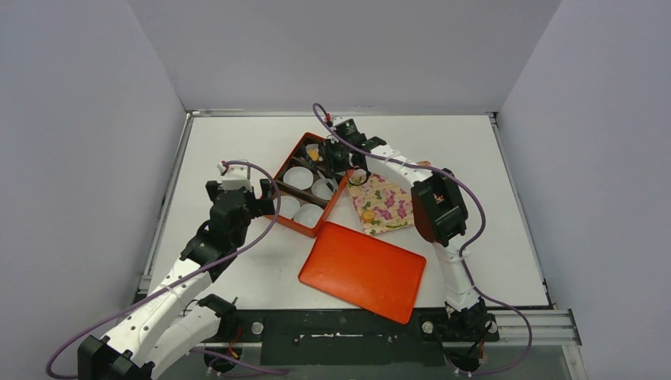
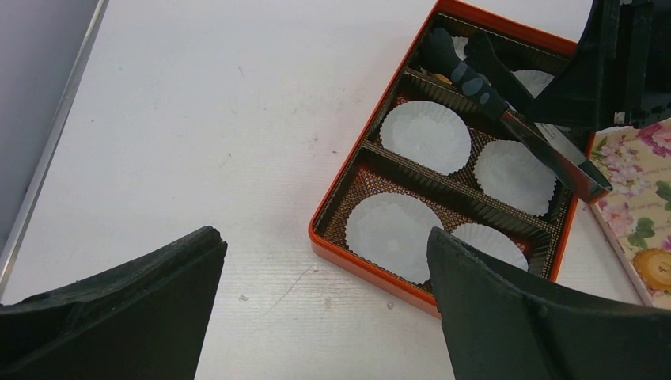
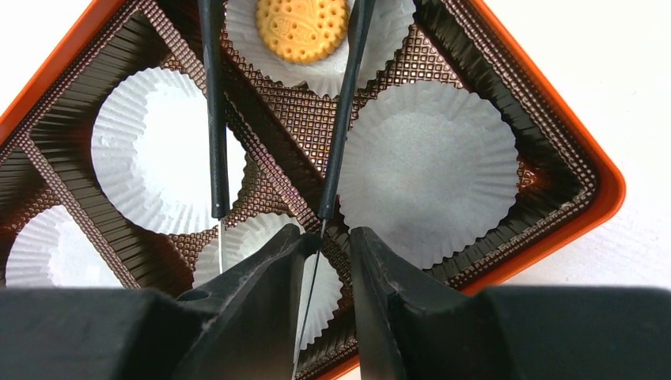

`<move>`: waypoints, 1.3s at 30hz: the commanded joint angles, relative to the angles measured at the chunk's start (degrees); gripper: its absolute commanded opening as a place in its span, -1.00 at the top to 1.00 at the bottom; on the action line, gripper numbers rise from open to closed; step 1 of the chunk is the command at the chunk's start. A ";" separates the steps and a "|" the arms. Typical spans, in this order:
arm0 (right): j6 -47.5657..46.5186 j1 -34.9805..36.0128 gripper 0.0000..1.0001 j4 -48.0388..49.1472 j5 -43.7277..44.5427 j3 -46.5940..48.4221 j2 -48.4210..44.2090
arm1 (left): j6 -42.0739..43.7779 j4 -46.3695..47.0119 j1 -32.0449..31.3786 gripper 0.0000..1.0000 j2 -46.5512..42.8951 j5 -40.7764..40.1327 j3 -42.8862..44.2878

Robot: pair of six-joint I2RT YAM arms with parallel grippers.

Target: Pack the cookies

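Step in hand: By my judgement, I am setting a round orange-yellow cookie point(image 3: 301, 29) into a white pleated paper cup point(image 3: 389, 43) in the far corner of the orange rectangular tin box point(image 3: 601, 190).

Cookie: It lies flat in that cup, at 12 o'clock in the right wrist view, between the two black tips of the long metal tongs point(image 3: 214, 119). I cannot tell whether the tips touch it.

Right jaws: My right gripper point(image 3: 324, 235) is clamped on the tongs, its fingers close together. The tongs' tips stand apart on either side of the cookie.

Left jaws: My left gripper point(image 2: 324, 237) is spread wide and holds nothing. It hovers at 9 o'clock of the box, apart from it.

Other cups: The remaining cups that show are bare.

Supply: At 3 o'clock of the box lies a flowered paper tray point(image 1: 384, 202). The left wrist view shows another yellow biscuit point(image 2: 655, 269) on it.

Lid: A flat orange lid point(image 1: 364, 269) rests at 5 o'clock of the box.

Doing it well: The tips should clear both sides of the cookie before I lift, and I should rise straight up, or a tip may drag the cookie or snag the thin cup.

Watch for: The tongs cross the brown ribbed dividers point(image 3: 293, 127), so a sideways swing could catch one.
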 commanded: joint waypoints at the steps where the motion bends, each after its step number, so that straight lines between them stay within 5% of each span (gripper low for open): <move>1: 1.77 0.45 0.39 1.69 0.55 -1.95 -4.47 | -0.09 3.23 -0.21 -0.95 0.04 0.44 -0.09; 11: 2.16 0.71 0.35 2.01 2.01 -3.36 -6.10 | -0.09 3.23 -0.23 -0.95 -0.11 0.46 -0.14; 27: 1.48 0.81 1.00 2.01 2.02 -3.40 -4.43 | -1.48 2.44 -0.23 -0.95 -0.20 0.80 -0.02; 39: -0.41 1.98 1.00 3.35 5.91 -7.33 -15.53 | -18.71 -5.24 -0.05 -0.94 0.67 4.61 7.43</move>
